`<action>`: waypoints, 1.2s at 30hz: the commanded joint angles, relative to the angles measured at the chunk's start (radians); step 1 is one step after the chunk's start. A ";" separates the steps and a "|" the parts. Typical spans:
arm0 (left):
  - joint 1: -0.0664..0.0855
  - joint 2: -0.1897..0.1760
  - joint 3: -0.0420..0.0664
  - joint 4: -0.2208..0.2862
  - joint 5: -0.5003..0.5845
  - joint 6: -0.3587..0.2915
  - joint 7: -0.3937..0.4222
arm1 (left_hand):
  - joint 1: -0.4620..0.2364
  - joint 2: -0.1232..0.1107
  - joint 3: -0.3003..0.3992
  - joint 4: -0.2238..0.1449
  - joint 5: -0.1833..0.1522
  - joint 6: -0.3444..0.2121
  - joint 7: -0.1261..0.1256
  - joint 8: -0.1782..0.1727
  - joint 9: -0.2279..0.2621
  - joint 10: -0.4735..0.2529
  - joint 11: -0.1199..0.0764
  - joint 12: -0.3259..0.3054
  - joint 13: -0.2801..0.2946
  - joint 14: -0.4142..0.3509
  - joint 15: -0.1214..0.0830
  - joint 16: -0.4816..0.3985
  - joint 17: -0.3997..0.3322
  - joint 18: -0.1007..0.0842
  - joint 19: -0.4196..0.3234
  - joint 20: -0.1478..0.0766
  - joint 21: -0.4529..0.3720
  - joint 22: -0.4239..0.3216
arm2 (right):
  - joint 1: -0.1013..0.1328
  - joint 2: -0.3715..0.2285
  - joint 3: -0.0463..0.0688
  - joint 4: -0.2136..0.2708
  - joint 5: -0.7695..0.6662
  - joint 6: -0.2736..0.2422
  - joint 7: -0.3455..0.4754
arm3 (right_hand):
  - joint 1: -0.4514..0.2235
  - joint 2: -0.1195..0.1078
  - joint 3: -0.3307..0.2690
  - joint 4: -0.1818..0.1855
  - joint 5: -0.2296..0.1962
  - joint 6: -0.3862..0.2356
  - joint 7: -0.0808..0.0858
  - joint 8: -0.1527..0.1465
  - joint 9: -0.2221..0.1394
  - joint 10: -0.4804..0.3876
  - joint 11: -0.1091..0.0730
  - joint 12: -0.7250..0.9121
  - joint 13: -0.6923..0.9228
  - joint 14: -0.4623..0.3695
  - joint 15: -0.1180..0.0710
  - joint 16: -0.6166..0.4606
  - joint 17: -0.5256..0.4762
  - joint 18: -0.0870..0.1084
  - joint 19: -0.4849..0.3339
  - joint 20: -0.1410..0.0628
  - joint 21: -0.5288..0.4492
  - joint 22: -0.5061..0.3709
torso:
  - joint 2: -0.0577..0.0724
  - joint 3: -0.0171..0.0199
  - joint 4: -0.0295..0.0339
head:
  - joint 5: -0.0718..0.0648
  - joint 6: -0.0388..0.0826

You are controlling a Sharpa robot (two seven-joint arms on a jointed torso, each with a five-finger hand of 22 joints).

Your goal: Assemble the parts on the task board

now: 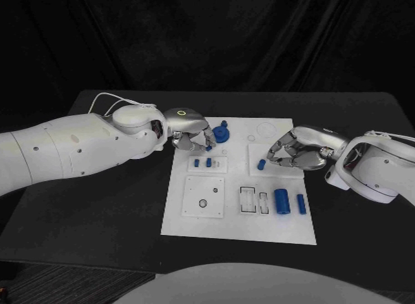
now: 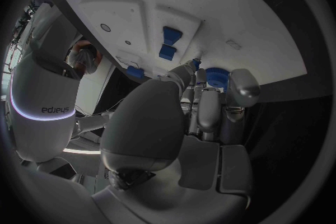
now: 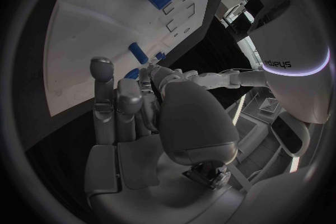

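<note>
Your left hand [image 1: 191, 134] is at a small blue peg beside the blue gear [image 1: 222, 133] near the task board's [image 1: 240, 234] far edge; right hand [image 1: 294, 152] is curling beside a small blue peg [image 1: 261, 164], grip unclear. A tilting peg risks jamming.

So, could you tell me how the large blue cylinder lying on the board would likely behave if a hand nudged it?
The large blue cylinder lies on its side on the task board, so it would probably roll sideways. It looks rigid and smooth, so fingers might slip on it.
</note>
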 commanded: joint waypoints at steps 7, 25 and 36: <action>-0.011 0.003 -0.001 -0.010 -0.003 0.013 -0.006 | 0.002 -0.003 0.003 0.001 -0.001 0.010 0.002 0.006 0.004 0.001 -0.001 -0.005 -0.001 -0.008 -0.001 -0.007 -0.001 -0.013 -0.005 -0.001 -0.002 0.115 | -0.003 -0.005 0.000 0.004 0.000 -0.006 -0.008 | -0.006 -0.001 0.003 0.004 -0.002 0.001 -0.003 0.001 0.001 0.001 -0.001 0.003 0.000 0.005 -0.003 -0.002 -0.001 0.017 0.006 0.003 -0.007 0.061 | -0.001 0.0009 0.0009 | -0.003 0.000; -0.015 -0.004 -0.001 -0.011 -0.003 -0.012 -0.012 | 0.013 -0.001 0.008 -0.008 0.011 0.033 0.007 0.021 0.011 0.014 0.001 -0.006 0.002 -0.014 0.000 -0.011 -0.009 -0.012 -0.007 -0.002 -0.008 0.115 | -0.003 -0.005 0.000 0.003 0.000 -0.008 -0.008 | -0.005 -0.002 0.004 0.003 -0.003 0.002 -0.002 0.002 0.002 0.001 -0.001 0.003 0.000 0.005 -0.003 -0.002 -0.001 0.017 0.006 0.003 -0.008 0.061 | -0.002 0.0003 -0.0010 | -0.001 0.000; -0.015 -0.014 -0.001 -0.003 -0.003 -0.035 -0.011 | 0.015 -0.003 0.007 -0.013 0.017 0.045 0.009 0.031 0.016 0.030 0.003 -0.001 0.007 -0.014 0.001 -0.013 -0.011 -0.013 -0.005 -0.003 -0.006 0.116 | -0.003 -0.005 0.000 0.002 0.000 -0.005 -0.012 | -0.005 -0.002 0.004 0.003 -0.003 0.001 -0.002 0.002 0.002 0.000 -0.001 0.002 0.000 0.005 -0.003 -0.002 -0.002 0.017 0.006 0.003 -0.008 0.061 | -0.002 -0.0005 -0.0015 | 0.001 0.000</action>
